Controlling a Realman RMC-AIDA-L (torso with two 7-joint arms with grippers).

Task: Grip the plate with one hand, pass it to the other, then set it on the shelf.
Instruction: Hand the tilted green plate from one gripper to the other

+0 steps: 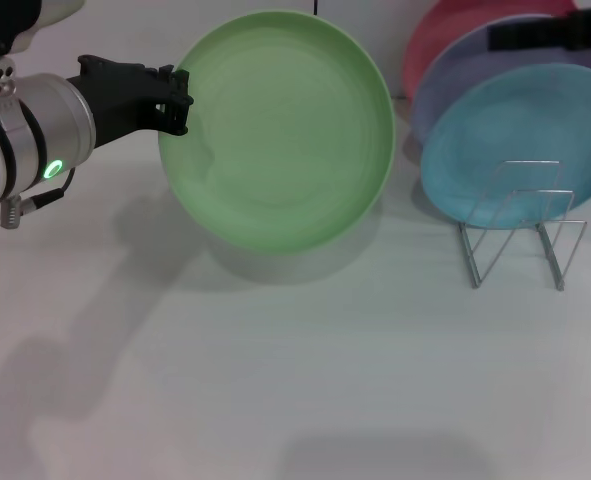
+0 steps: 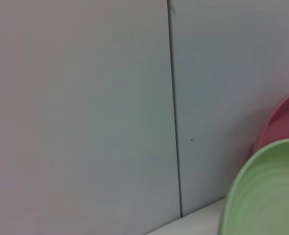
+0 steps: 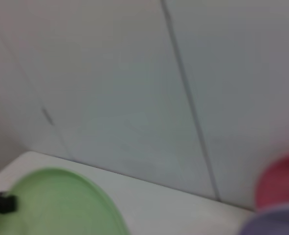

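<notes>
One step looks done: the left tool pinches the light-green plate up off the worktop, with the pass and wire rack left.

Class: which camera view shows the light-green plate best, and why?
The head view: the whole light-green plate shows, lifted off the table, its edge gripped by the left hand. The left wrist view catches only a rim section; the right wrist view shows part, blurred.

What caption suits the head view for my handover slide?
Left gripper holds the light-green plate upright by its rim above the table, beside the wire rack holding a light-blue plate.
</notes>
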